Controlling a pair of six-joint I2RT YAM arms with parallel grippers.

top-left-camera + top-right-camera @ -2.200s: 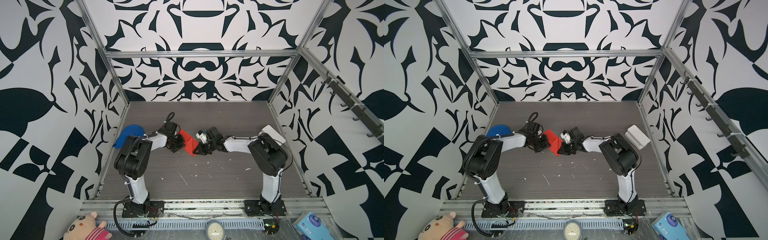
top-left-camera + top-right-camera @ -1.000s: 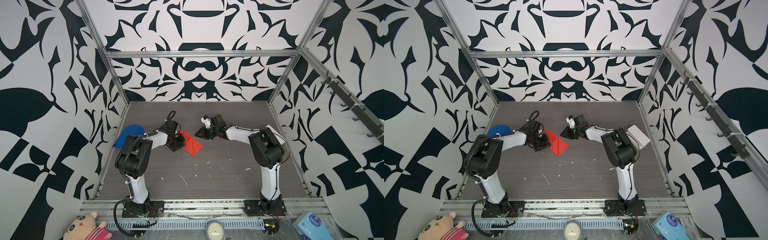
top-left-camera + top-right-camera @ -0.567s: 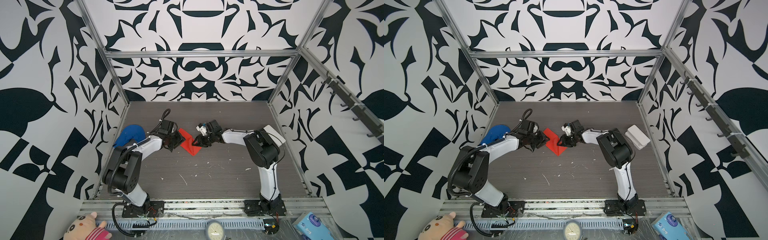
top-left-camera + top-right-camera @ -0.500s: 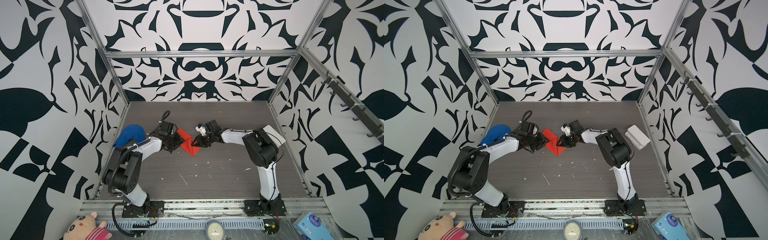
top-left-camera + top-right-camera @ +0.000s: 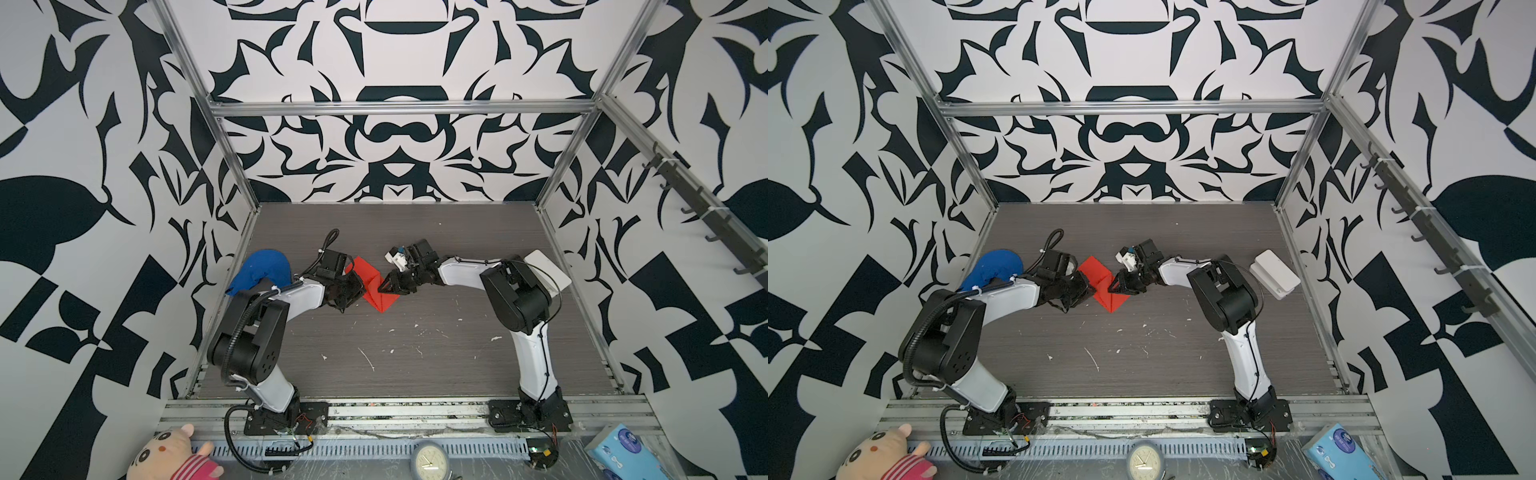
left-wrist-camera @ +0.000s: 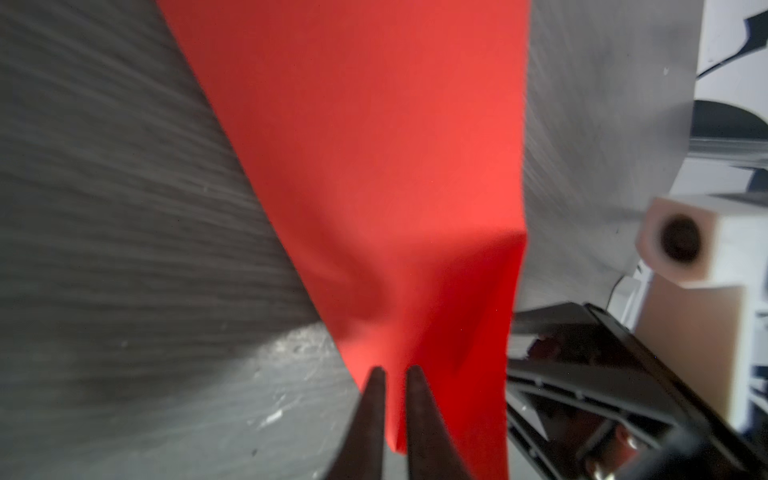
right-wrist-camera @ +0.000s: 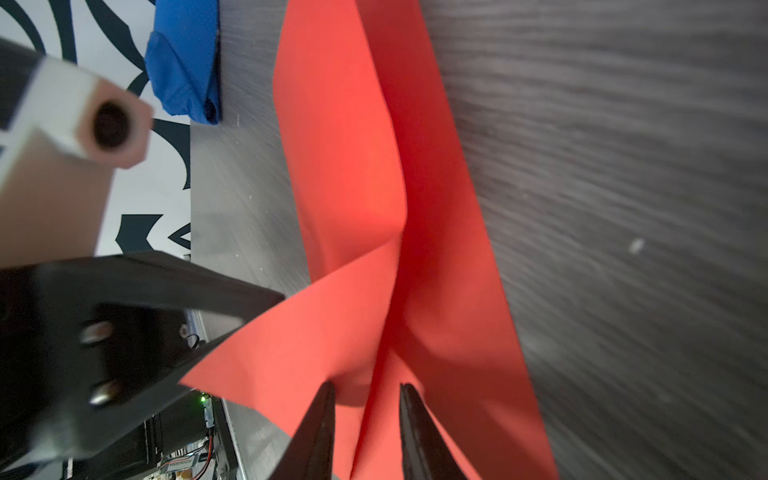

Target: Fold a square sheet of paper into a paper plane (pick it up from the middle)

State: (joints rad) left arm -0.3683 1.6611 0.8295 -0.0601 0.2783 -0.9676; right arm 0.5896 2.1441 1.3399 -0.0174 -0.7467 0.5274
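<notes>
Now, left gripper [image 6: 392, 374] clamped on the red sheet [image 5: 370, 274] mid-frame, I'd shut my part-open right gripper [image 7: 368, 388] squarely over the crease.

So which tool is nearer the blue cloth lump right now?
Left. The left tool grips the edge of the red paper that faces the blue cloth lump; the right tool sits across the paper, farther from the lump.

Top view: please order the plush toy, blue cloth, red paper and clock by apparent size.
1. plush toy, though cut by the frame edge.
2. blue cloth and red paper: nearly alike, both partly covered; unranked.
3. clock, smallest, though near the camera.
</notes>
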